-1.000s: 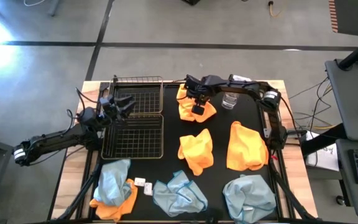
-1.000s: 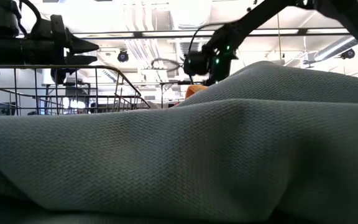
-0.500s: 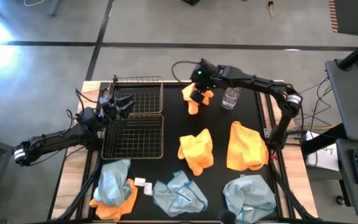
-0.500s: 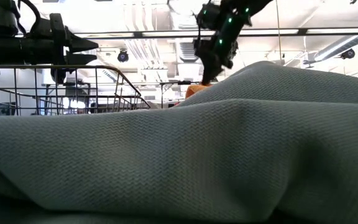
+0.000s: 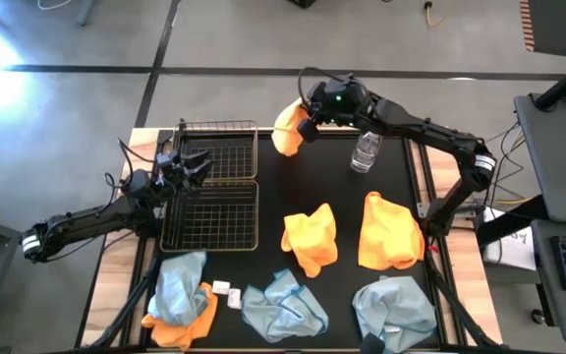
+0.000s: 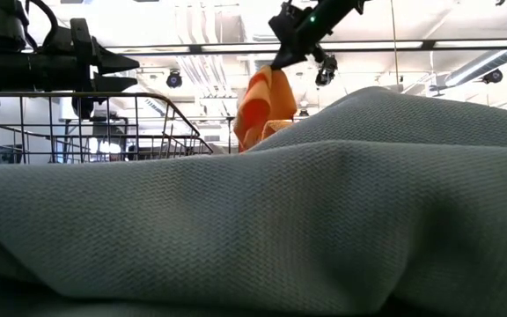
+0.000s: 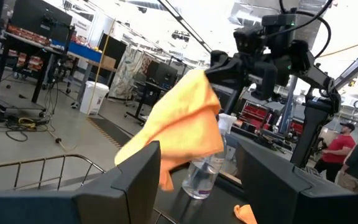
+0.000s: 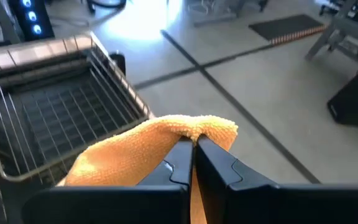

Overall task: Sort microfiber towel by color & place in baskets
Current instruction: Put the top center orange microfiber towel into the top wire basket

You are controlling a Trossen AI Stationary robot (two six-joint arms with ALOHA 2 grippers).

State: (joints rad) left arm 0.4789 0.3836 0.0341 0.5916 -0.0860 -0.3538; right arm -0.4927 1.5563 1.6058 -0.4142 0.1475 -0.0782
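A clear plastic bottle stands upright near the far edge of the tabletop, whose black mat lies over pale wood that shows along the sides. A small white object — too small to identify — lies on the mat toward the near edge. Grey concrete floor lies beyond, crossed by dark lines. Far off, two people stand in the workshop.
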